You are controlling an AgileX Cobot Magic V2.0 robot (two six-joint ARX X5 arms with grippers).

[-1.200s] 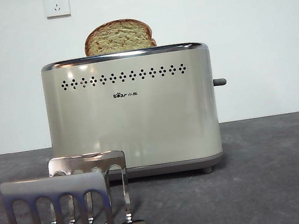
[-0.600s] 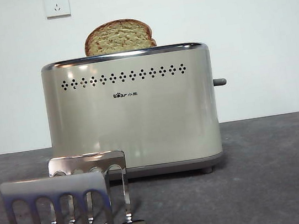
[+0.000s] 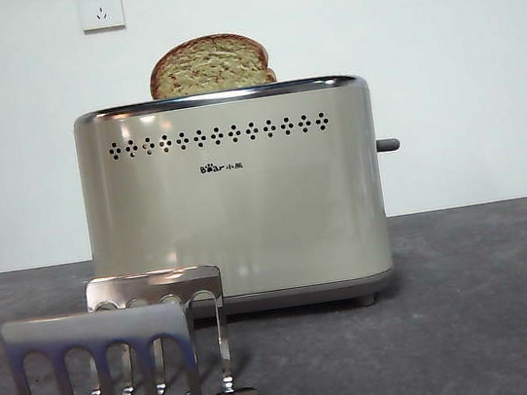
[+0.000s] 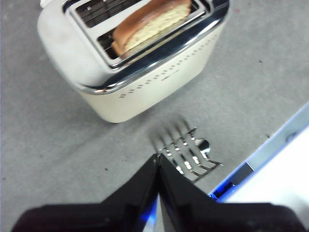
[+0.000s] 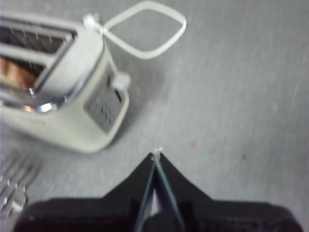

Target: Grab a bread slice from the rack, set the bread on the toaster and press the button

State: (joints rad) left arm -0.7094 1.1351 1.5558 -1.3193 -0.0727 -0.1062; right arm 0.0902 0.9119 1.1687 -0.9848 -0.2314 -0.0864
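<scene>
Left end effector [image 4: 158, 162] is hanging up above the worktop [image 4: 58, 145] with its jaws pressed together and nothing in them, and from its camera I'm looking down past the rack [image 4: 188, 154] to the toaster [image 4: 135, 53]. Right end effector [image 5: 155, 157] is the same deal, jaws together and empty, still moving out past the toaster's control end. Neither one shows up in the front view at all.

Nearest the front camera is the rack [image 3: 121, 370], and it's got no bread in it, just bare plates. Right behind it sits the toaster [image 3: 235, 201], close but I can't say whether they touch. The bread [image 3: 210, 64] is standing in a slot with its domed top poking well above the chrome rim; the left wrist view shows it in the slot nearer the logo side.

So my read: pick is done, drop into the toaster is done. What's left is the lever [image 3: 388, 145] on the end. The bread riding that high makes me think it hasn't been pushed down, and the right arm looks like the closer one for that job.
</scene>
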